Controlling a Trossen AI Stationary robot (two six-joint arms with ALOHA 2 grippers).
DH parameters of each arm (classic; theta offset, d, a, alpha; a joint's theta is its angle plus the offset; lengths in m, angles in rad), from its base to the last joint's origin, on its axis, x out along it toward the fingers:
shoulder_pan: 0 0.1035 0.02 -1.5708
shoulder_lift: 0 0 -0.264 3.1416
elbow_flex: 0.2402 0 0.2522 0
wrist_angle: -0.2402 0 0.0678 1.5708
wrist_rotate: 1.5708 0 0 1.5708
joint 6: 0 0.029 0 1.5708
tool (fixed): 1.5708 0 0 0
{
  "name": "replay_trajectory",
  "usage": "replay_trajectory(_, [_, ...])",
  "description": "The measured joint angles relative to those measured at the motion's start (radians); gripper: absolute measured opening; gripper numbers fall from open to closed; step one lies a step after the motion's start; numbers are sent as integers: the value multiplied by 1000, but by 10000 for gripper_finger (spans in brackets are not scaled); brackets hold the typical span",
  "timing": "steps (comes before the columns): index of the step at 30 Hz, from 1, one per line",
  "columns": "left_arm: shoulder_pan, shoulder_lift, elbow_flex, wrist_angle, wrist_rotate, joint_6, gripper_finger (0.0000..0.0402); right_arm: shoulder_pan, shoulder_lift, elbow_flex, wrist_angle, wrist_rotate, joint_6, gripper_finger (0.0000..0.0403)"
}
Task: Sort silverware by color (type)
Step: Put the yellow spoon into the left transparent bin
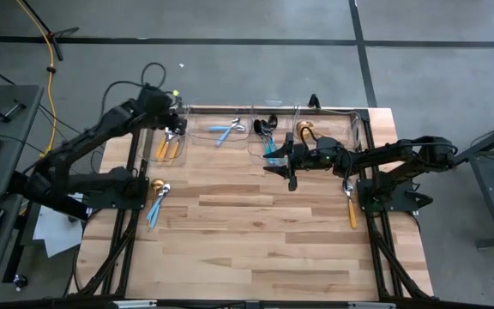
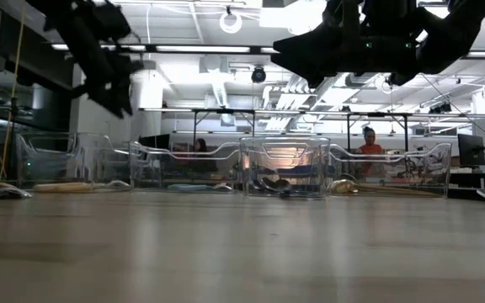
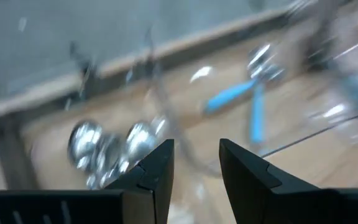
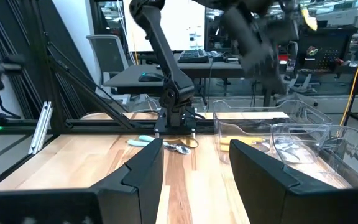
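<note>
Silverware (image 1: 171, 146) lies partly sorted on a wooden worktop (image 1: 247, 232). A row of clear plastic bins (image 1: 230, 116) runs along the far edge: orange-handled pieces in the leftmost bin, light-blue-handled pieces (image 1: 225, 130) in the next, dark pieces with blue handles (image 1: 268, 137) in the third, and a gold piece (image 1: 306, 132) in the fourth. Some pieces are not yet binned: a gold spoon and a blue-handled piece (image 1: 156, 202) lie together near the worktop's left edge, and an orange-handled spoon (image 1: 350, 202) lies near the right edge.

These pieces look small, light, stiff and smooth, so they would likely slip or pivot if pinched at the rounded head. The straight handle, taken near its middle across its narrow width, seems the surest hold. Lying flat on the wood, each offers little height to grip.

The left pincer (image 1: 171, 125) hangs above the leftmost bin with its arm stretched toward the far edge. In the left wrist view its fingers (image 3: 160, 171) stand apart with nothing between them, shiny spoon heads (image 3: 114, 142) below. The right pincer (image 1: 286, 163) reaches leftward toward the middle of the worktop, raised, just in front of the third bin; its fingers (image 4: 143, 171) are also apart and empty.
</note>
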Motion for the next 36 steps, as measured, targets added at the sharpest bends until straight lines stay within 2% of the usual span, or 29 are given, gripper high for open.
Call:
replay_trajectory(8, [-127,-204,0,167,40,66,120,0,0,0,0,0,0,169])
replay_trajectory(14, [-243,-265,-22,304,54,68,120,0,0,0,0,0,0,169])
replay_trajectory(19, [-379,-284,-197,597,100,62,120,0,0,0,16,0,0,169])
replay_trajectory(21, [-456,-283,-309,785,135,43,120,0,0,0,18,0,0,169])
replay_trajectory(25, [-615,-252,-536,1209,138,47,120,0,0,0,22,0,0,169])
replay_trajectory(28, [-706,-216,-638,1439,126,106,120,0,0,0,39,0,3,169])
replay_trajectory(30, [-748,-205,-666,1495,112,150,120,0,0,0,52,0,16,169])
replay_trajectory(36, [-812,-201,-664,1497,104,279,120,0,0,0,69,0,69,169])
